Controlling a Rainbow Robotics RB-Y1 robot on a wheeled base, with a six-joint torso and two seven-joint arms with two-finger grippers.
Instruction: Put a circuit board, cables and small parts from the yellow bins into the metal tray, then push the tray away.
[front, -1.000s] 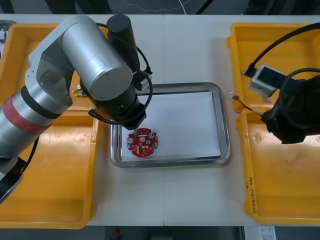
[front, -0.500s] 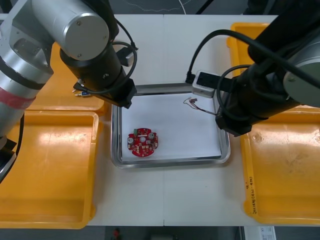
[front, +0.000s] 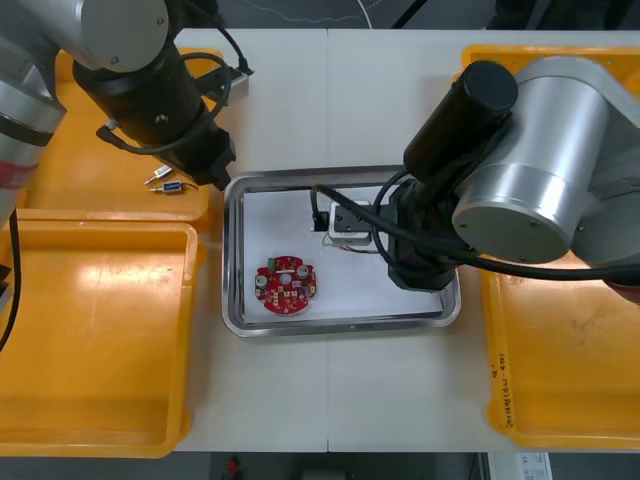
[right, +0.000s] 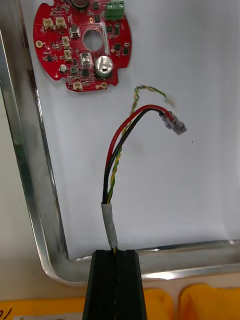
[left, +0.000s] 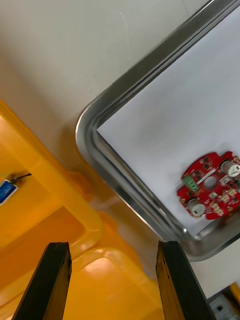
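Observation:
My right gripper (right: 115, 252) is shut on a red and yellow cable (right: 116, 155) with a black strand, gripping its taped end. The cable's free end hangs over the white inside of the metal tray (right: 30, 175). A round red circuit board (right: 82, 45) lies in the tray beyond the cable; it sits at the tray's front left (front: 285, 285). My right arm (front: 500, 190) covers the tray's right half. My left gripper (left: 112, 245) is open with nothing in it, above the edge of the left rear yellow bin (left: 45, 170), beside the tray's corner (left: 87, 130).
Two small metal parts (front: 165, 183) lie in the left rear bin (front: 60, 170). The left front bin (front: 90, 340) and the right front bin (front: 560, 360) flank the tray (front: 340, 325). The left arm (front: 150, 80) stands over the table's rear left.
My right arm has swung left from the right bins to over the tray, carrying the cable. My left arm has pulled back from the tray towards the left rear bin.

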